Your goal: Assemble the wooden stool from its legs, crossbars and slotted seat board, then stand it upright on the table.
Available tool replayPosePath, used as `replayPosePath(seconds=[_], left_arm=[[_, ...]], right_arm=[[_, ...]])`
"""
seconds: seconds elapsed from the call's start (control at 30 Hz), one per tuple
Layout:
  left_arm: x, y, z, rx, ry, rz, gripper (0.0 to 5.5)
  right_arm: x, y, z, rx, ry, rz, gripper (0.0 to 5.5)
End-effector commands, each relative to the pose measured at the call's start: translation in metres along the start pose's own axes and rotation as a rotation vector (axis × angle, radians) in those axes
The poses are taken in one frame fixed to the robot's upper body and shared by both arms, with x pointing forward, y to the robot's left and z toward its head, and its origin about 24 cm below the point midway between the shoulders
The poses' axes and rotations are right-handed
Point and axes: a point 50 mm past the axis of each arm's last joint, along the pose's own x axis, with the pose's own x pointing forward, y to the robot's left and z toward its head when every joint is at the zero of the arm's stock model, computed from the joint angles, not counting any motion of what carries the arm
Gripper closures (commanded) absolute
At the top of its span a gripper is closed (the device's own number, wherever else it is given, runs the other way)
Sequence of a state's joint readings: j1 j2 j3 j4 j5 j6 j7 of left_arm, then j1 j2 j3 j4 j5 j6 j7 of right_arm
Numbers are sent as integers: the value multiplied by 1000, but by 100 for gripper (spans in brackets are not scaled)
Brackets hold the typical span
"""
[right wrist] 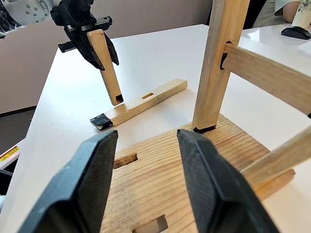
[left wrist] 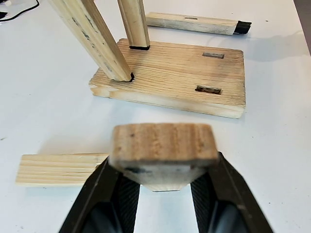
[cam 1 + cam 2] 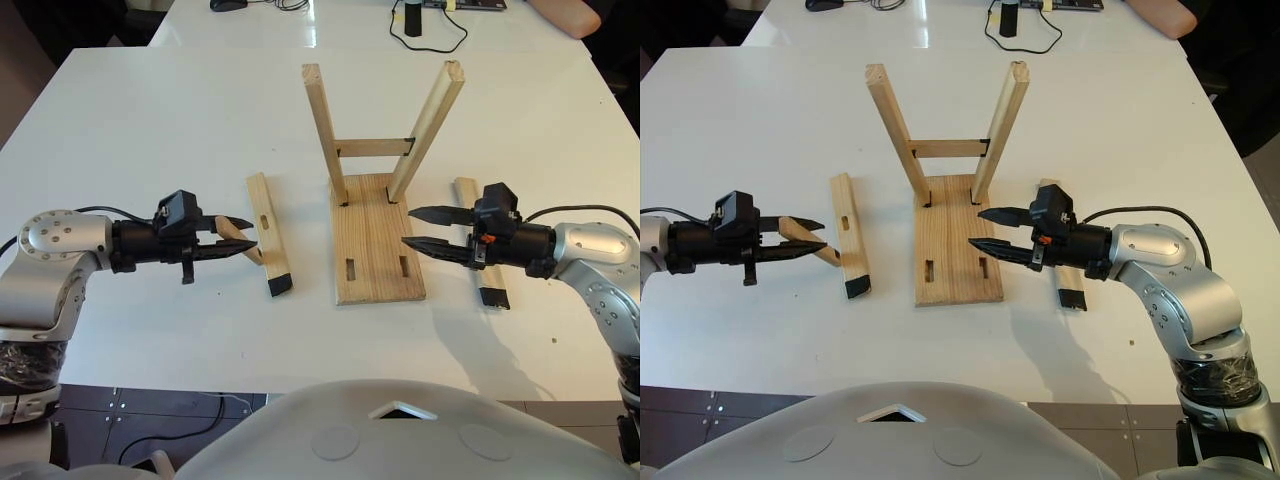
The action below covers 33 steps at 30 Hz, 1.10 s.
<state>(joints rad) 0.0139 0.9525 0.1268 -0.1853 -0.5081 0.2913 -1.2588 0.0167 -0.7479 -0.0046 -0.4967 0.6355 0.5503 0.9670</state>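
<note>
Seat board [image 3: 376, 240]: a flat rectangular plank of pale, strongly grained wood, lying at the middle of the table; its two near slots [image 3: 351, 268] are open.
Standing legs: two square pale bars, left [image 3: 325, 130] and right [image 3: 428, 128], are set in the seat board's far slots and lean apart towards their tops, with dark edging at their feet.
Fitted crossbar [image 3: 375, 147]: a thin flat strip joining the two standing legs above the seat board.
Left loose leg [image 3: 270, 233]: lies flat just left of the seat board; a square bar with a slot in its side and a black near end.
Right loose leg [image 3: 466, 192]: lies flat just right of the seat board, partly under the right arm, also black-ended.
Held crossbar [image 1: 107, 63]: a short tilted strip with a rounded end; its dark lower tip is at the left loose leg, contact unclear.
Left gripper [image 3: 245, 236]: left of the seat board, black fingers clenched on the held crossbar.
Right gripper [image 3: 407, 227]: over the seat board's right edge, fingers spread and holding nothing.
Table [image 3: 150, 120]: white, smooth and glossy.
Room: beyond the seat board stands a second white table with a black cable [image 3: 430, 40] on it.
</note>
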Motion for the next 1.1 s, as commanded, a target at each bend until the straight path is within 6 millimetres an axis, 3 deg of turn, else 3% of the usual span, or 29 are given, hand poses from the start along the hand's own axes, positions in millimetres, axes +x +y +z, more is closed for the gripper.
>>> replayPosePath(seconds=[0.03, 0.53, 0.8, 1.1], left_arm=[[-3, 14, 5, 43, 18, 50, 421], [21, 43, 9, 126, 29, 68, 421], [22, 39, 2, 100, 40, 37, 421], [28, 37, 7, 90, 5, 18, 421]], right_arm=[[0, -4, 3, -34, 11, -2, 325], [5, -5, -3, -39, 22, 2, 325], [5, -4, -5, -36, 28, 1, 325], [6, -3, -6, -36, 31, -1, 325]])
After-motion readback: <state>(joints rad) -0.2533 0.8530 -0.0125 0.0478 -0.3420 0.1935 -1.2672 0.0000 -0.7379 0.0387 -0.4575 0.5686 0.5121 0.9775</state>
